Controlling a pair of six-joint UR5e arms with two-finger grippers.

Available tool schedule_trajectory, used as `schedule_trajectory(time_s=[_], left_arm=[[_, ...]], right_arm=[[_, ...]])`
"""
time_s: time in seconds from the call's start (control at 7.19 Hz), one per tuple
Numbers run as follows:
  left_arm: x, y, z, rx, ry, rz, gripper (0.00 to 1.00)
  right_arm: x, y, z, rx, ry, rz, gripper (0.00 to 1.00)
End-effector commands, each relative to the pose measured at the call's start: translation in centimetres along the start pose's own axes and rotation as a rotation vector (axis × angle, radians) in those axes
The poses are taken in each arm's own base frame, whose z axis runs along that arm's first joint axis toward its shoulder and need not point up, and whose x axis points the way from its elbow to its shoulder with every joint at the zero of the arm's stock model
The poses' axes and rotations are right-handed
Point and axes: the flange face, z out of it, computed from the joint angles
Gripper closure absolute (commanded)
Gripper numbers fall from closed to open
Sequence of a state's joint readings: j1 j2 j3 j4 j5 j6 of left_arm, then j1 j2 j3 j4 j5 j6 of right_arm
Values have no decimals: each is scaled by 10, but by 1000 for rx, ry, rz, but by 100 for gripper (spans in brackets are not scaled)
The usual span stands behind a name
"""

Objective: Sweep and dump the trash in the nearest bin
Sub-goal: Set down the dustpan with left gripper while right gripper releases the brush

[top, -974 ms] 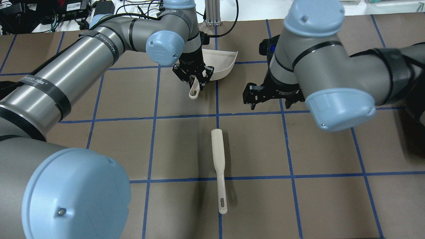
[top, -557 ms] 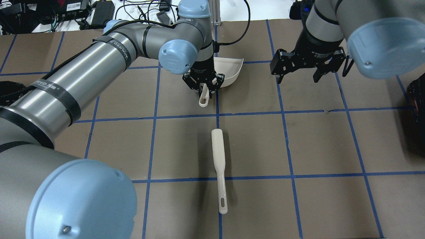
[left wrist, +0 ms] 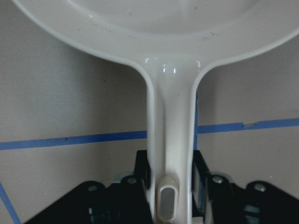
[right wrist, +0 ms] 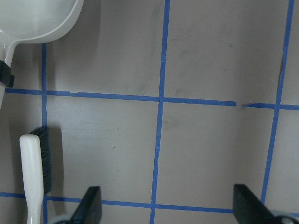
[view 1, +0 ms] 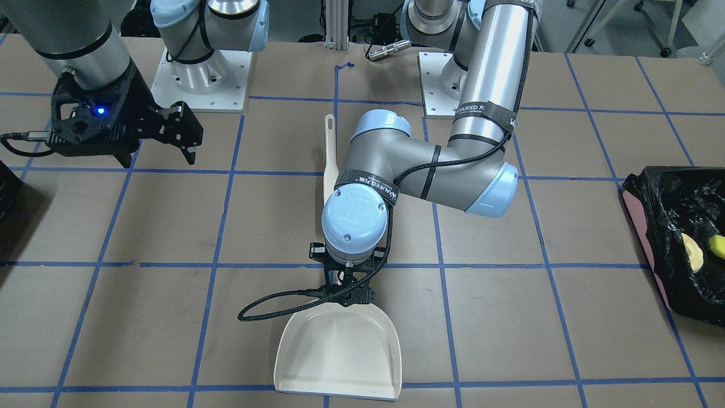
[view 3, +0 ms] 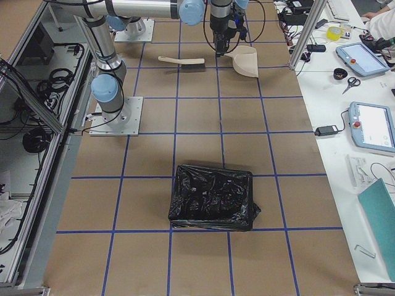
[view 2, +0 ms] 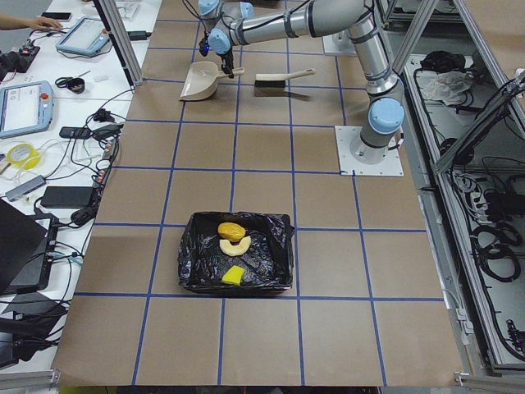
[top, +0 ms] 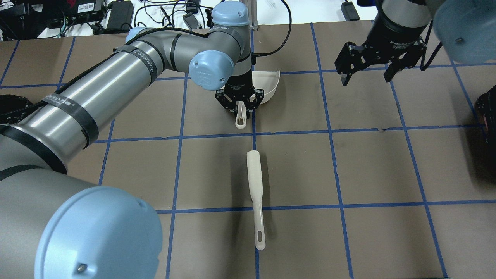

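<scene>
The bin [view 2: 197,271], lined with a crinkly black bag, holds the golden-brown lump [view 2: 229,230], the pale beige pastry piece [view 2: 236,245] and the yellow sponge wedge [view 2: 235,276]. In the front-facing view the bin's pink side [view 1: 640,226] stands at the right edge. My left gripper [top: 240,106] is shut on the handle of the white dustpan [top: 267,87], and its fingers [left wrist: 142,175] flank the handle. The dustpan [view 1: 340,351] is empty. My right gripper [top: 366,75] is open and empty, to the dustpan's right.
A white brush [top: 255,186] with black bristles lies on the brown table nearer the robot than the dustpan, and it also shows in the right wrist view [right wrist: 32,172]. A matte black box-like object [top: 488,108] sits at the table's right edge.
The left gripper has carried the dustpan a little right and toward the robot. The right gripper, still open, has moved away to the far right.
</scene>
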State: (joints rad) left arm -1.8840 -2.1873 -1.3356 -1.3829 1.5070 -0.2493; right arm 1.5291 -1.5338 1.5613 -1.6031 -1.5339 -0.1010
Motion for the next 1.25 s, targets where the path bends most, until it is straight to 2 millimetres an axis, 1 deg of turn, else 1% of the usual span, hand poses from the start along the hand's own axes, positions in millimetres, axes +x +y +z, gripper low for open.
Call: schedule_trajectory(time_s=[0.0, 0.14, 0.28, 0.42, 0.56, 0.7, 0.83, 0.97, 1.11], left_arm=[[9, 4, 2, -2, 4, 6, 100], [19, 8, 5, -8, 12, 18, 100], [23, 10, 4, -10, 22, 21, 100], [24, 11, 5, -12, 23, 10, 100], [25, 11, 5, -12, 22, 9, 100], [27, 12, 6, -11, 22, 3, 85], [27, 11, 6, -7, 21, 1, 16], [27, 11, 3, -1, 23, 2, 0], [27, 13, -3, 7, 26, 4, 0]], right_arm=[[5, 3, 19, -28, -9, 19, 0], [3, 7, 17, -26, -8, 51, 0], [-2, 8, 18, -26, -6, 53, 0], [-9, 9, 23, -36, -7, 30, 0], [-10, 9, 24, -37, -9, 27, 0], [-11, 9, 26, -39, -7, 30, 0], [-12, 9, 27, -42, -4, 35, 0], [-14, 10, 25, -37, -2, 53, 0], [-13, 11, 22, -31, 8, 60, 0]])
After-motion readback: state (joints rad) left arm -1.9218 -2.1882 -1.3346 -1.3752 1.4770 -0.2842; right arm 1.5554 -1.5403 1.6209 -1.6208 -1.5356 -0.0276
